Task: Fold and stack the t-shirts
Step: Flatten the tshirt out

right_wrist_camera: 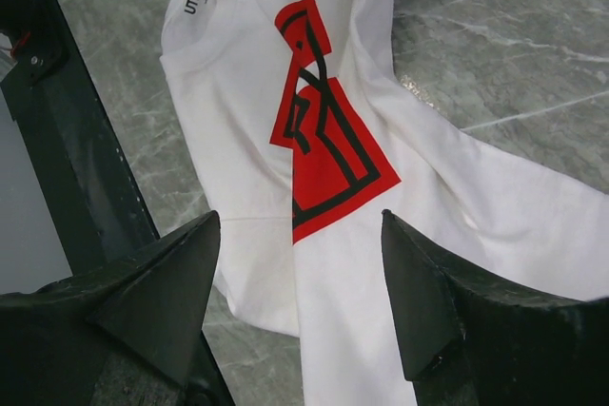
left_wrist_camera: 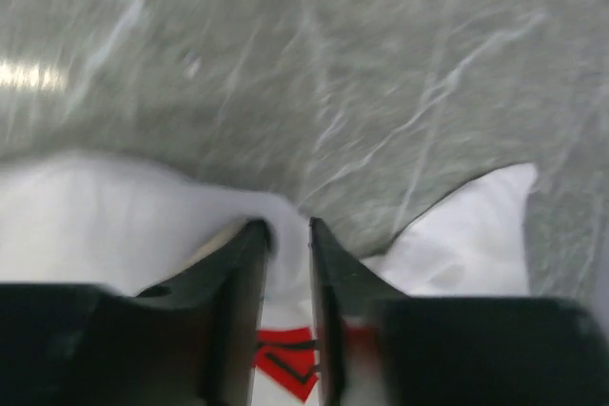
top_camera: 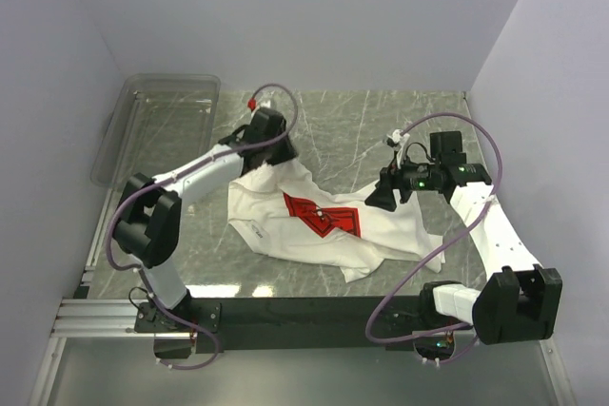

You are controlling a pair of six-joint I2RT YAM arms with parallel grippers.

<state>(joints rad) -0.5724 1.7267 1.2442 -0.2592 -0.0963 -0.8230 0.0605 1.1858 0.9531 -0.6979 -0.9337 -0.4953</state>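
The white t-shirt (top_camera: 285, 227) is lying rumpled on the marble table (top_camera: 381, 121), print up. The left gripper is opening above its far edge, empty, probably so the cloth can be spread. The right gripper (right_wrist_camera: 300, 221) is being held wide open above the cloth, empty.

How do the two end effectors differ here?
The left end effector has its jaws nearly together, opening and empty above the t-shirt; the right end effector stands wide open, holding nothing. Left hovers over the shirt's far edge; right hovers above it. Both are black.
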